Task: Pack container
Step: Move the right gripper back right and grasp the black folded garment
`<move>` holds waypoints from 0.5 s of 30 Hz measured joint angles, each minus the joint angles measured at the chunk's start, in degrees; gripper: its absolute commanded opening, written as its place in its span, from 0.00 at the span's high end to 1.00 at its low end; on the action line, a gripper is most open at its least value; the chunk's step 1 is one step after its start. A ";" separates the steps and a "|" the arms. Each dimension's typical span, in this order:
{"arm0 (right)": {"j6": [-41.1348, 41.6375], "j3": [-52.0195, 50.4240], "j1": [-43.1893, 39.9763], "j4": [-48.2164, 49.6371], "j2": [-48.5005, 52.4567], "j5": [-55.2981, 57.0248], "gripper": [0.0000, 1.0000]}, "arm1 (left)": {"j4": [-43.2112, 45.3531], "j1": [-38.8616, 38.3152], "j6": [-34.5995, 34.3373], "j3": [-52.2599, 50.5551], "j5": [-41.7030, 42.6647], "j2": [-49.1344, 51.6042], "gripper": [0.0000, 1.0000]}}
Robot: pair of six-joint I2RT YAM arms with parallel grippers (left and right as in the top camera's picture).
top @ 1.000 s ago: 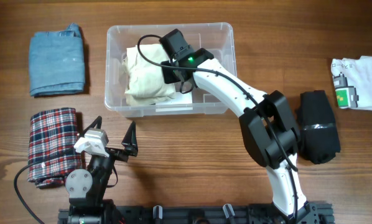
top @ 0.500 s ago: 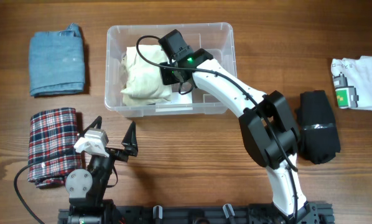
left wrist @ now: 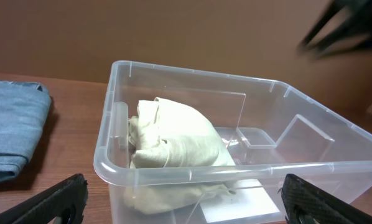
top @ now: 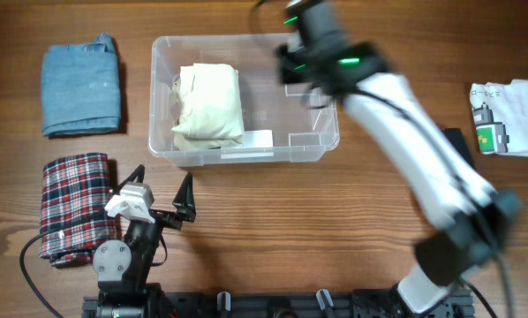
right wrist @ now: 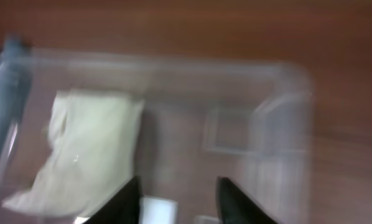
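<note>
The clear container point(top: 158, 88) stands at the table's far middle, white label point(top: 257, 139) on its floor. A folded cream cloth point(top: 208, 108) lies in its left half. My right gripper point(right wrist: 180, 199) hovers high above the container's right part, blurred by motion, open with nothing between its fingers; the cream cloth point(right wrist: 86, 149) lies below and to its left. My left gripper point(top: 162, 185) stays raised near the front edge, wide open and empty. In its wrist view the left gripper point(left wrist: 183, 205) faces the container point(left wrist: 192, 168) and the cloth point(left wrist: 180, 143).
Folded blue denim point(top: 81, 84) lies at the far left, a plaid cloth point(top: 74, 208) at the near left beside my left arm. A white printed shirt point(top: 507, 115) lies at the right. A black cloth point(top: 456, 139) is mostly hidden under my right arm.
My right gripper has opened, let go of the cream cloth and lifted up and to the right out of the container. The cloth stays inside. The left arm has not moved.
</note>
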 measured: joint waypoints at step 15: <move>-7.13 -1.64 -23.61 -21.62 -10.69 18.64 0.42 | -0.02 0.00 0.00 0.00 0.00 0.00 0.00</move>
